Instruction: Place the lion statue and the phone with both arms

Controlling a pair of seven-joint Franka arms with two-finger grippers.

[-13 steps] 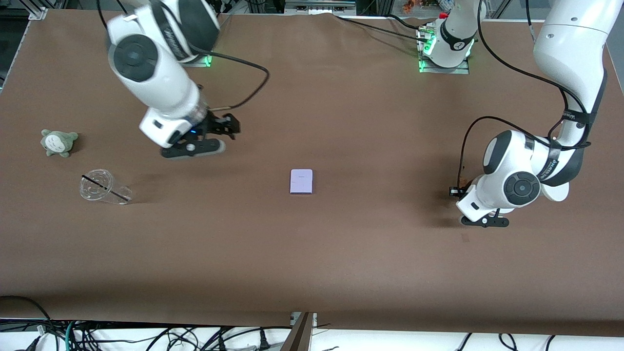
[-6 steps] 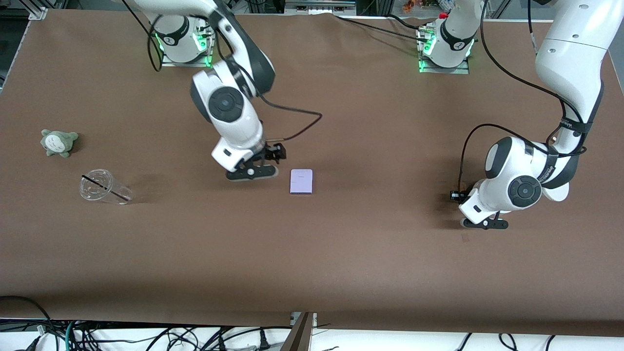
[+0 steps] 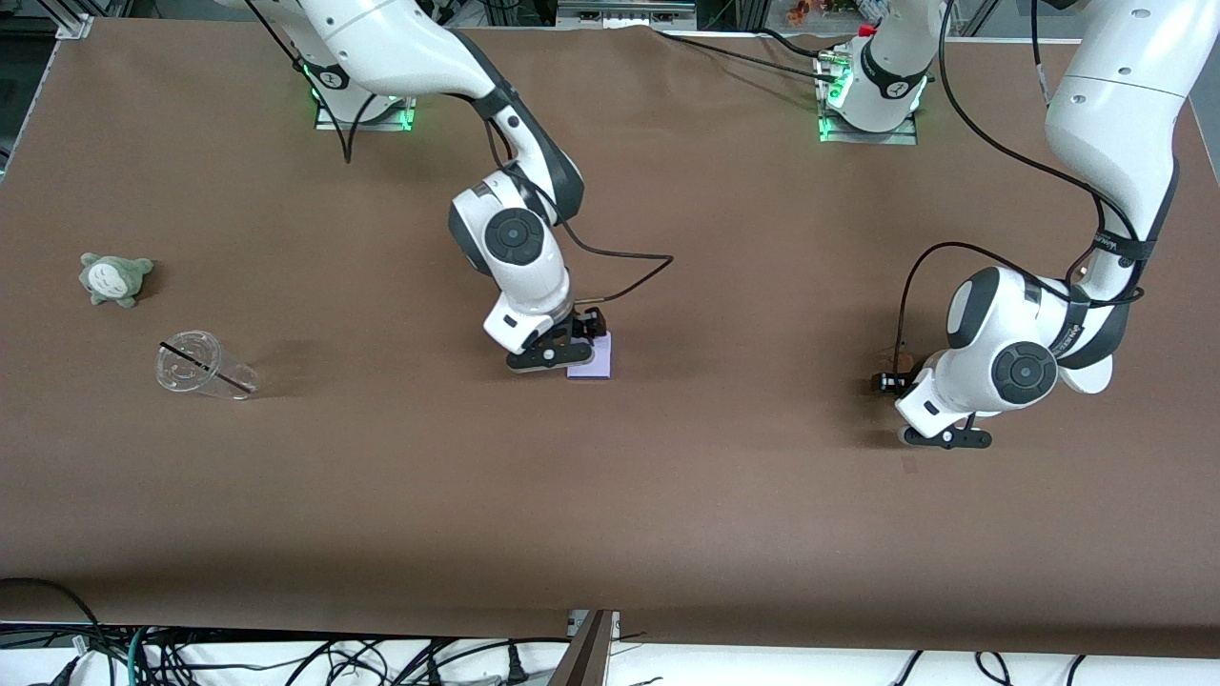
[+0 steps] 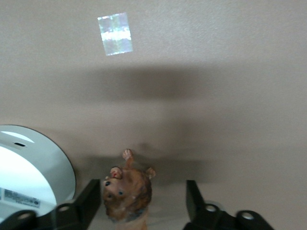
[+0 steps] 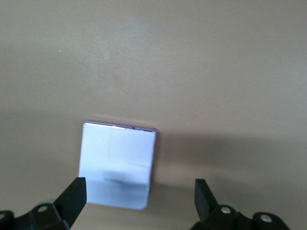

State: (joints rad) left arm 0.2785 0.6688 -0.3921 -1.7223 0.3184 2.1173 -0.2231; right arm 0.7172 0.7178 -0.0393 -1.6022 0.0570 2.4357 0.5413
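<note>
Front view checked: phone [image 3: 602, 358] flat on tabletop [image 3: 667, 495] at centre, partly covered by right gripper [image 3: 572, 335], low over it. Right wrist view: fingers spread, phone [image 5: 118, 164] between them, untouched. Left gripper [image 3: 901, 373] low at 3 o'clock from phone, well apart. Left wrist view: fingers spread either side of lion statue [image 4: 125, 190], contact not discernible.

The right tool [image 3: 583, 335] covers most of the phone [image 3: 602, 364] in the front view's middle, and the lion statue [image 4: 126, 192] is cut off at the left wrist view's bottom edge.
</note>
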